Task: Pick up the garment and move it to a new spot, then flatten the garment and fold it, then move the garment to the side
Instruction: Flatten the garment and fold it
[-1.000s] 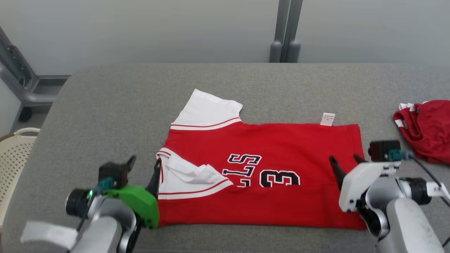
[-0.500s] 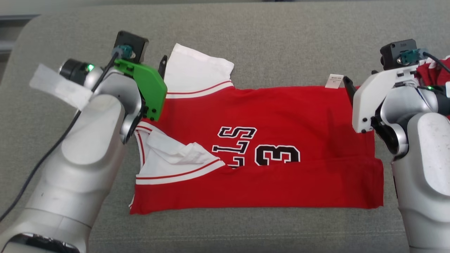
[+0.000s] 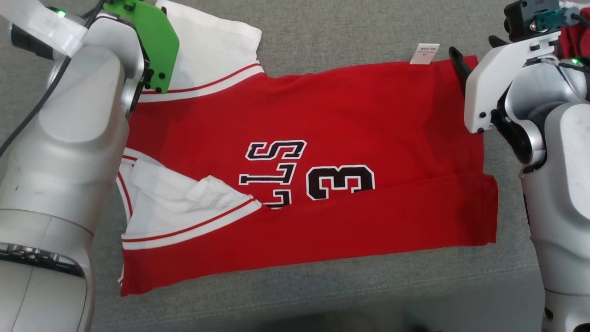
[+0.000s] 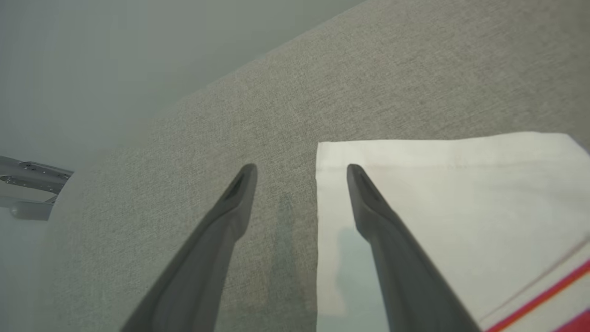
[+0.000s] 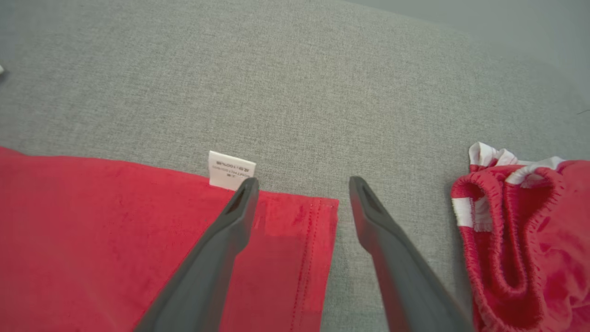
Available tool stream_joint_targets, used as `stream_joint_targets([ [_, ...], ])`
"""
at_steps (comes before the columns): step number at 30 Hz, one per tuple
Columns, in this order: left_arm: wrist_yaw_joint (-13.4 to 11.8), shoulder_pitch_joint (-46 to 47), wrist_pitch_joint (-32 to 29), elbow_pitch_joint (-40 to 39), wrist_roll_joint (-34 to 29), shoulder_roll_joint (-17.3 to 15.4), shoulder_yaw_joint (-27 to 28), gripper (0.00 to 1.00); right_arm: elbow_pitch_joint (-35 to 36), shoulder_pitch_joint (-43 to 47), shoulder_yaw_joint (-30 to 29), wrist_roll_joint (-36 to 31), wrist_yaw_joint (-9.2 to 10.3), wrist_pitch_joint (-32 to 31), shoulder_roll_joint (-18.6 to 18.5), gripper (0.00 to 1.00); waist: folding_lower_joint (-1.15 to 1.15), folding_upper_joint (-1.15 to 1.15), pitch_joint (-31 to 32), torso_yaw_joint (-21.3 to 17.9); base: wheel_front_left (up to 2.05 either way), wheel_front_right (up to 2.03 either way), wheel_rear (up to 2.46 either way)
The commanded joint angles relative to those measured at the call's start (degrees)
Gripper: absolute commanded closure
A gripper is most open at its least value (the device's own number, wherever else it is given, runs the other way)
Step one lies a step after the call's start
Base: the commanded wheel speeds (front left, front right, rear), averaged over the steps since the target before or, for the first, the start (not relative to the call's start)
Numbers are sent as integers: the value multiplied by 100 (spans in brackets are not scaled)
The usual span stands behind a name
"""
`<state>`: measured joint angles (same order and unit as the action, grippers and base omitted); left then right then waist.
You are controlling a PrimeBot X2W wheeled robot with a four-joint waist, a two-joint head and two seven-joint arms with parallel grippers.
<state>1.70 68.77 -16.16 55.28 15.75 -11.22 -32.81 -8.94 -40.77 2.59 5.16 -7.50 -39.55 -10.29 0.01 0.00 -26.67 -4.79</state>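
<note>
Left tool [image 4: 300, 169] wide open, empty, astride far-left white sleeve [image 4: 451, 193] edge of garment [image 3: 350, 106] | right tool [image 5: 302, 182] wide open, empty, astride far-right hem corner [image 5: 322, 210] | open table [image 5: 276, 69] beyond.

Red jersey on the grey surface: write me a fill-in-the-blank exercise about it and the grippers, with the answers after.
The number on the red jersey is ____. The sleeve at the left gripper is coloured ____. The jaws of the left gripper and the right gripper stand ____.
Answers: 3; white; open.
</note>
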Motion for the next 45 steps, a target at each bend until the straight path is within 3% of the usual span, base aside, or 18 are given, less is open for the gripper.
stream_joint_targets([
  [1,-51,155,-25,124,-42,-31,-2,0,36,-95,4,34,3,49,-34,0,-1,0,-421,-334,0,0,0],
  [9,-292,466,31,613,-65,-70,-15,0,10,-119,-2,60,3,149,-15,0,-1,0,-629,-412,0,0,0],
  [14,-315,574,41,843,-29,-81,-26,3,-34,-87,16,64,3,148,-39,0,-1,0,-674,-407,0,0,0],
  [15,-298,595,27,885,-1,-59,-22,25,-45,-77,23,71,3,119,-54,0,-1,0,-679,-397,0,0,0],
  [16,-274,608,-25,942,-1,-32,-39,55,-55,-76,33,62,4,92,-86,0,-1,0,-683,-381,0,0,0],
  [17,-222,614,-89,1028,53,20,-37,100,-66,-102,100,91,3,5,-146,0,-1,0,-694,-349,0,0,0],
  [22,-180,611,-76,1131,115,187,-53,100,29,-261,507,264,3,-198,-471,0,-1,0,-723,-253,0,0,0],
  [29,-190,563,97,1236,260,497,-49,100,108,-795,1955,884,5,-363,-1853,0,-1,0,-714,-75,0,0,0],
  [33,-159,575,196,1312,307,566,-72,100,9,-1038,2345,1284,4,-371,-2261,0,-1,0,-690,-24,0,0,0],
  [45,-96,713,358,1472,418,707,-157,100,-529,-1048,2853,1683,2,-10,-2520,0,-1,0,-772,85,0,0,0],
])
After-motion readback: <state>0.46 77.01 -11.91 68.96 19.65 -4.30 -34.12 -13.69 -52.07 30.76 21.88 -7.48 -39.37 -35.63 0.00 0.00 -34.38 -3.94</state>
